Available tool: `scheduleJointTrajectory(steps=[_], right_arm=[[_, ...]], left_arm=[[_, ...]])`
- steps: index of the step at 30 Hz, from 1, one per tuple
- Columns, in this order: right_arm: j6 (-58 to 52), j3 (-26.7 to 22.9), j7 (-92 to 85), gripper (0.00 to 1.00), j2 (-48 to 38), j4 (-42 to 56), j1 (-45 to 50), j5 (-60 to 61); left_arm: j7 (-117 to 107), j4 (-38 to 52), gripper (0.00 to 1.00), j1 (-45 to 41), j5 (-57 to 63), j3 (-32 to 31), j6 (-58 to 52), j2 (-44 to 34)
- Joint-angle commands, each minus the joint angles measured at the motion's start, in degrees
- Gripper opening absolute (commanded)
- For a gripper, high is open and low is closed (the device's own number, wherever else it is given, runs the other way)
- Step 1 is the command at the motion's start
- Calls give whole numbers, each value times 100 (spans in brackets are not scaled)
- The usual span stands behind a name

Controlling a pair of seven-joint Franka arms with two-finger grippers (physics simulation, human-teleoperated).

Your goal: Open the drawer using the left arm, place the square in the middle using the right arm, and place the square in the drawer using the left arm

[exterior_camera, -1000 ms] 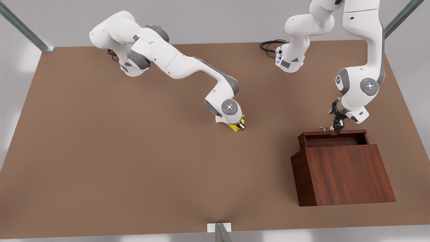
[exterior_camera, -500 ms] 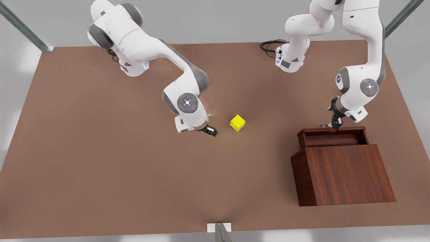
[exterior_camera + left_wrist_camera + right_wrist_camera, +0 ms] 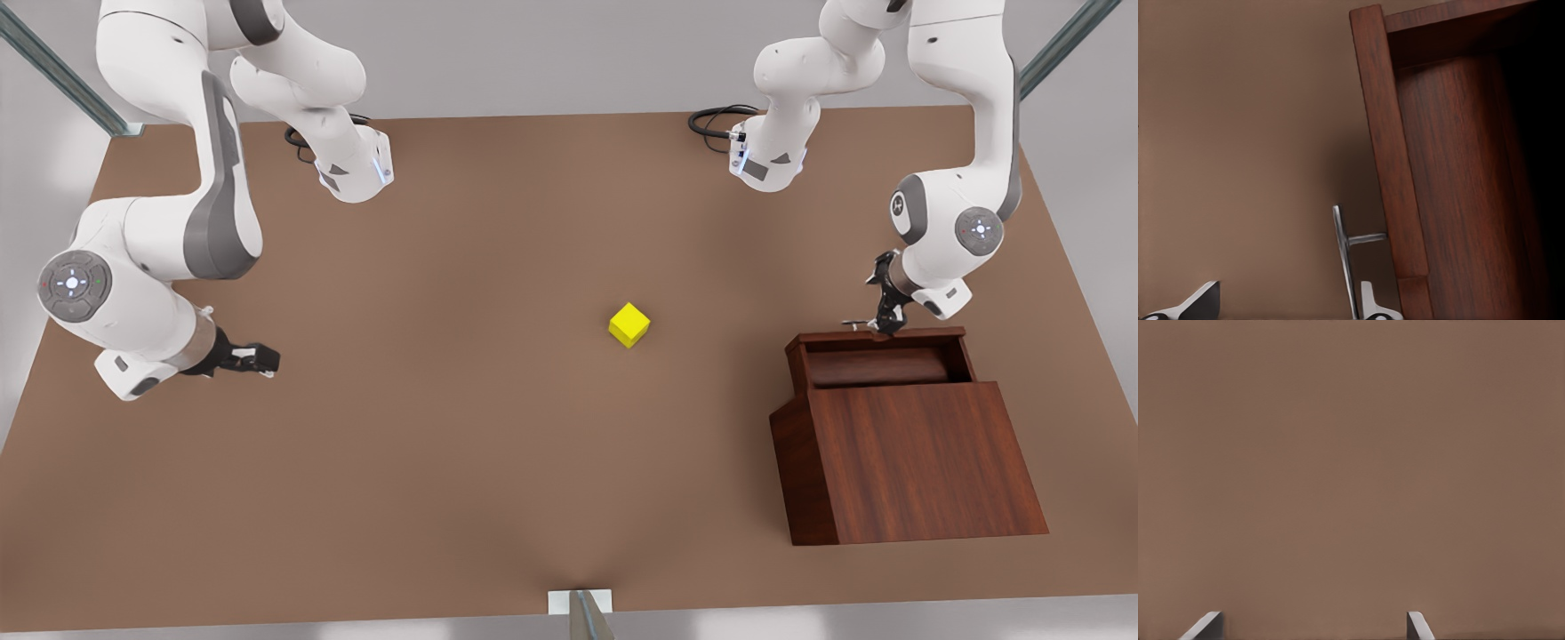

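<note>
My left pincer (image 3: 883, 327) sits at the open drawer's (image 3: 876, 364) handle (image 3: 1345, 260), fingers apart, perhaps touching. My right pincer (image 3: 263, 358) hovers open, well apart from the cube (image 3: 629, 324) mid-counter (image 3: 462, 427).

I read the front view as evenly and diffusely lit from above. The surface (image 3: 444, 462) is matte and without glare. Shadows are soft and faint: a weak one lies under the square (image 3: 629, 324), and the drawer (image 3: 880, 364) interior is dark. In the left wrist view, the box (image 3: 1458, 187) interior falls to near black, and a soft shadow surrounds the handle (image 3: 1346, 260).
</note>
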Motion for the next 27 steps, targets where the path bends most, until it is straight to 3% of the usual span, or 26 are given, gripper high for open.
scheduleJointTrajectory(steps=[1,12,14,17,19,21,23,27], right_arm=[[11,0,-280,100,0,-3,-8,-17],[108,17,-335,100,-9,6,1,-44],[108,17,-335,100,-18,-3,-17,-35],[108,9,-335,100,-18,-11,-8,-35],[108,17,-335,100,-18,-11,-17,-26],[108,9,-335,100,-27,-3,-34,-26],[108,9,-335,100,-27,-3,-52,-18],[108,-9,-370,100,-27,-3,-70,-9]], left_arm=[[0,0,100,-8,-1,-9,-1,0],[-228,175,100,-52,-62,-149,-527,-272],[-580,465,100,-60,-133,-405,-1125,-317],[-572,2203,100,-60,-300,-1414,-3391,-255],[815,4146,100,-60,-221,-2979,-4210,746],[3478,4991,100,-69,8,-3867,-4518,1441],[5800,5800,100,-350,201,-4017,-4387,2372],[5968,6135,100,-1492,1001,-3965,-2655,3603]])
